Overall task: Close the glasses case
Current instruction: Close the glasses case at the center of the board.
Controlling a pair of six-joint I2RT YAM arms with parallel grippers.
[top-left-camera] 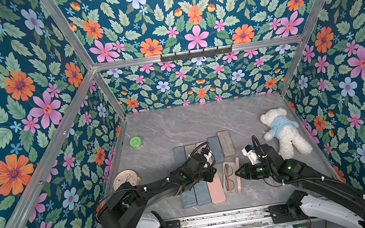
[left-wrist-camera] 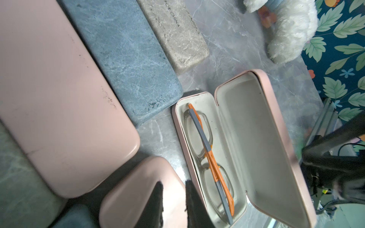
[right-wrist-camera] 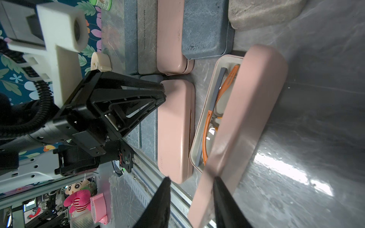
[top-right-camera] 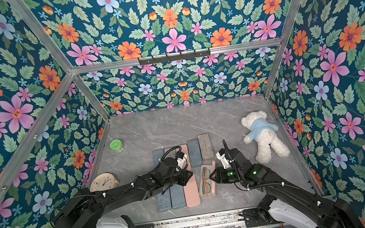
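Glasses case [left-wrist-camera: 219, 126], lid [left-wrist-camera: 256, 138] raised, glasses [left-wrist-camera: 209, 156] inside. Right claw [right-wrist-camera: 191, 177] partly open, astride the lid; left claw [left-wrist-camera: 173, 187] narrow, tips on pink case [right-wrist-camera: 175, 128] just beside.

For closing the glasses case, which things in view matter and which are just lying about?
In the job: open glasses case, glasses inside it, right pincer at its raised lid.
Lying about: closed cases beside it, teddy bear, green jar, clock.

Glasses case [right-wrist-camera: 246, 110] matt (lining [left-wrist-camera: 256, 138] perhaps felt); table [right-wrist-camera: 316, 138] glossy.
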